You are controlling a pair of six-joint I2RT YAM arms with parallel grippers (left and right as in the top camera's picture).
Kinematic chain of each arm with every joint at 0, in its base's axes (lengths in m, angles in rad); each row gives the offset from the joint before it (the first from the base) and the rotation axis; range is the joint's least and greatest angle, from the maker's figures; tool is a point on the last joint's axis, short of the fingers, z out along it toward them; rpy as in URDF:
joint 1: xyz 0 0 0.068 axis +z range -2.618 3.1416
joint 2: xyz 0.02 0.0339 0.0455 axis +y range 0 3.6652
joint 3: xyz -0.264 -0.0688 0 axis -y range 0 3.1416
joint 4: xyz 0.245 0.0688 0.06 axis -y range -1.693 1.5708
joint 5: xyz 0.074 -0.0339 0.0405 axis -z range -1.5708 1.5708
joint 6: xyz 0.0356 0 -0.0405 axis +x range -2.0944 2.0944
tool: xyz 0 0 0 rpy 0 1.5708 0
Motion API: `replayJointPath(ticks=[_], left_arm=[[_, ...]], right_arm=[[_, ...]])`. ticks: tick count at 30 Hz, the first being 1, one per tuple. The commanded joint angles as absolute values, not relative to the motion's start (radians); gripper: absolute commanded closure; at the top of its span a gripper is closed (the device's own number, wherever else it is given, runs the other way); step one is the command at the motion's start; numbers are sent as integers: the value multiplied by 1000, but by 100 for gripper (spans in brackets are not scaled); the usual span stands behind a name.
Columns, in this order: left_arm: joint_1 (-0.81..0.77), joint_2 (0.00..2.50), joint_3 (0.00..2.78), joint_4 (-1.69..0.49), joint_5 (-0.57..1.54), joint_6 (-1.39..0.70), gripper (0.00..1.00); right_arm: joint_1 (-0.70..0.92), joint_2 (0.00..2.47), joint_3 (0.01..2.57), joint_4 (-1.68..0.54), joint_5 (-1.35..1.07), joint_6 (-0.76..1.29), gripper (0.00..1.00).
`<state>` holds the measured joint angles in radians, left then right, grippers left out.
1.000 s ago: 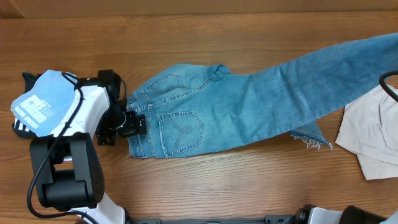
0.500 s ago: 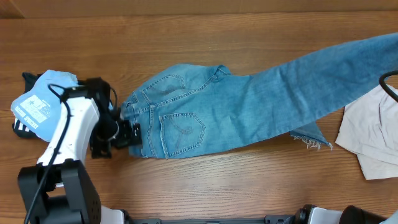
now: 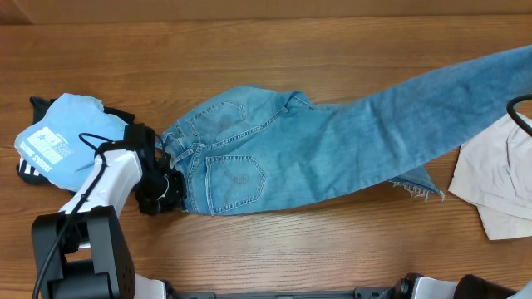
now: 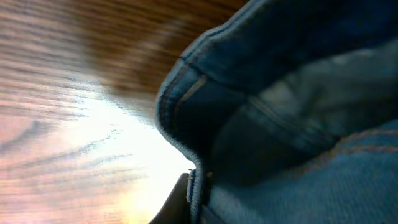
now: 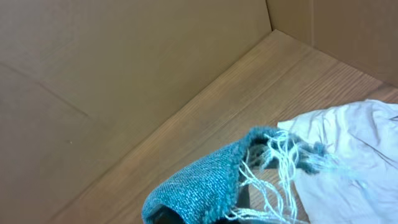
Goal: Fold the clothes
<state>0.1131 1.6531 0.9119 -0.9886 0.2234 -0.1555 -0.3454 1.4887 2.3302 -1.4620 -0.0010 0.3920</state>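
Jeans (image 3: 316, 149), light-blue denim, lie seat-up across the mid bench (image 3: 291, 50), waistband (image 3: 177, 162) twd the L edge. One leg runs diagonally to the far R corner & out of the overhead view. The other leg lies along its front side w/ a frayed hem (image 3: 416, 188) flat on the wood, R of centre. Two stitched back pockets show: front pocket (image 3: 235, 176) on the side nr the front edge, rear pocket (image 3: 218, 116) behind it. L arm (image 3: 112, 176) comes in from the front L corner. L jaws sit at the waistband's front corner, clamped on the denim edge. L wrist view is a blurry close-up of that waistband fold, lifted a bit off the wood, w/ a dark sliver at the bottom too blurred to name. Sky-blue shirt (image 3: 54, 133) w/ white print is bunched by the L edge on top of a black garment (image 3: 33, 106) w/ white stripes; the L arm is just beside both. Cream-white garment (image 3: 495, 187) lies by the R edge, nr the frayed hem but not touching it. R wrist view: raised hem (image 5: 205, 180) of the long leg hangs close to the cam, its loose white threads trailing in front of the cream-white garment, w/ a cardboard wall (image 5: 124, 68) standing along the bench edge behind. R jaws are mostly under that denim, closed on it.
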Motion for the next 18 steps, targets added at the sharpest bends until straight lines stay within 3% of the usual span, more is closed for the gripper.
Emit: replayJointPath(ticks=[1,7,13,18], left_arm=[[117,1618,1085,-1097,321,-152,96],[118,1494,1540,-1387,356,-125,93],[119,1477,2035,-1585,231,-119,85],[119,1477,2164,-1646,154,-119,78]], right_arm=[[-350,1483,2351,-1456,-1,393,96],[-350,1486,2341,-1515,-1,393,96],[-350,1515,2330,-1571,-1,393,96],[-350,1515,2330,-1571,-1,393,96]])
